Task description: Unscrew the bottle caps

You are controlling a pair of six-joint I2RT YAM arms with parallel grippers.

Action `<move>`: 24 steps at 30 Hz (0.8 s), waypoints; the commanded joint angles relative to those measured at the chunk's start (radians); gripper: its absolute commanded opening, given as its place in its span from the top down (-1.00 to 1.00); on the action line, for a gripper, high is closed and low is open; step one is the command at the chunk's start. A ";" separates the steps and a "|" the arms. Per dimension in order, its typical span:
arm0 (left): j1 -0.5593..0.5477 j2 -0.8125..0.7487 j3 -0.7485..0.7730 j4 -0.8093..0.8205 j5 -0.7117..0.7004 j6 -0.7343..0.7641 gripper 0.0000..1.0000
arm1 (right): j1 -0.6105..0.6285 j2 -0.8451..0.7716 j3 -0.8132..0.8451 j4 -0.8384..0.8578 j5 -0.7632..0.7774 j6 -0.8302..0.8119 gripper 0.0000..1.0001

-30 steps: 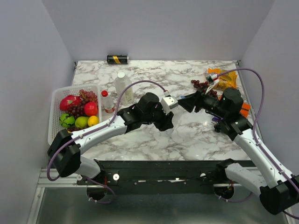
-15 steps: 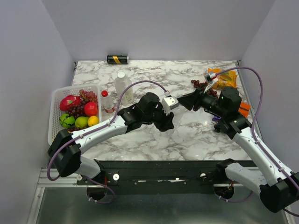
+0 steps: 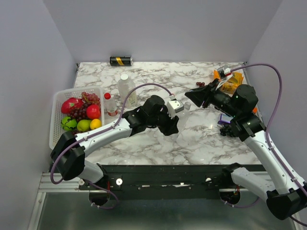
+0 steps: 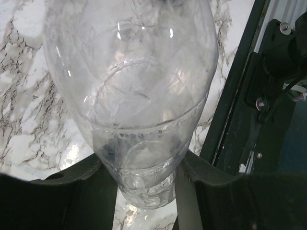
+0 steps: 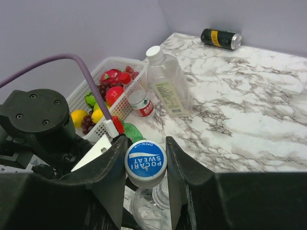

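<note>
My left gripper [image 4: 144, 187] is shut on the lower part of a large clear bottle [image 4: 129, 86], held tilted above the table's middle [image 3: 183, 116]. The right gripper [image 5: 145, 165] is shut on that bottle's blue Pocari Sweat cap [image 5: 145, 163]. The bottle's bare neck [image 5: 160, 201] shows just below the cap and a little to its right, so the cap looks lifted off. In the overhead view the right gripper [image 3: 191, 97] sits just above the bottle's top. Another large clear bottle [image 3: 126, 88] and a small red-labelled bottle [image 3: 110, 104] stand capped beside the basket. A green bottle [image 5: 130, 133] peeks from behind the left arm.
A white basket [image 3: 58, 98] of fruit sits at the left edge. A black-and-gold can [image 3: 120, 61] lies at the back wall. Grapes [image 3: 204, 86] and an orange snack packet [image 3: 233, 82] lie at the back right, under the right arm.
The right gripper closed on the blue cap and drew back to the right and up, away from the left wrist. The left gripper kept its hold on the bottle.
</note>
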 commanded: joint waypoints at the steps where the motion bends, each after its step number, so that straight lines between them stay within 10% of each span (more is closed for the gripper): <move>1: 0.001 -0.026 0.033 0.003 -0.009 0.009 0.81 | -0.021 -0.013 0.028 -0.055 0.058 -0.036 0.19; 24: 0.160 -0.210 0.050 -0.023 -0.098 0.010 0.81 | 0.074 0.474 -0.111 0.123 0.366 -0.040 0.22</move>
